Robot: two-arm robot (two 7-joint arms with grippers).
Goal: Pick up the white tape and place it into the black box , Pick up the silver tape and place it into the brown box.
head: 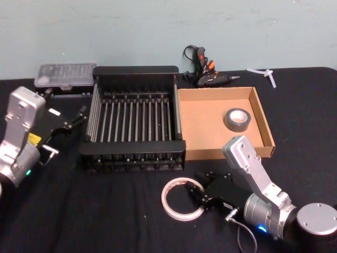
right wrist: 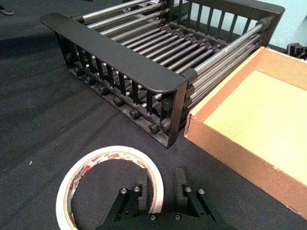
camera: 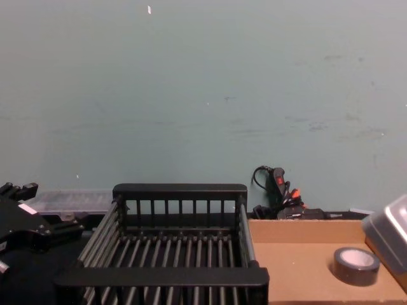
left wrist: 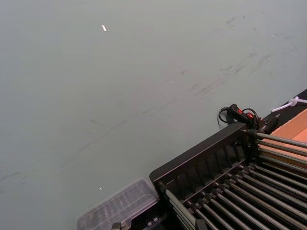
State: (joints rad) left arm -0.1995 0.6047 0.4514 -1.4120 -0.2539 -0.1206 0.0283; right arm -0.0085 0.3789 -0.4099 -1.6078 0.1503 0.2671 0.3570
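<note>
White tape (head: 182, 198) lies flat on the black table (head: 105, 211), just in front of the black box (head: 134, 124), and I have the right gripper (head: 196, 196) down at its right-hand rim. From the right wrist view I read one finger (right wrist: 141, 189) inside the roll's centre hole and the other finger (right wrist: 181, 188) outside the band, so the tape wall sits between them. The fingers are partly spread with a gap showing; I think the inner one touches the band, but I cannot be sure it is pinched.

My head view gives me the layout: the silver tape (head: 236, 119) already rests inside the brown box (head: 263, 121), near its right wall, with the black box touching the brown box on the left. The chest view confirms the silver roll (camera: 356, 265) lying on the cardboard floor.

The left gripper (head: 80, 117) sits idle off the black box's left side, fingers apart, holding nothing. Behind the boxes I see a glue gun (head: 205, 71) and a clear plastic case (head: 65, 76).
</note>
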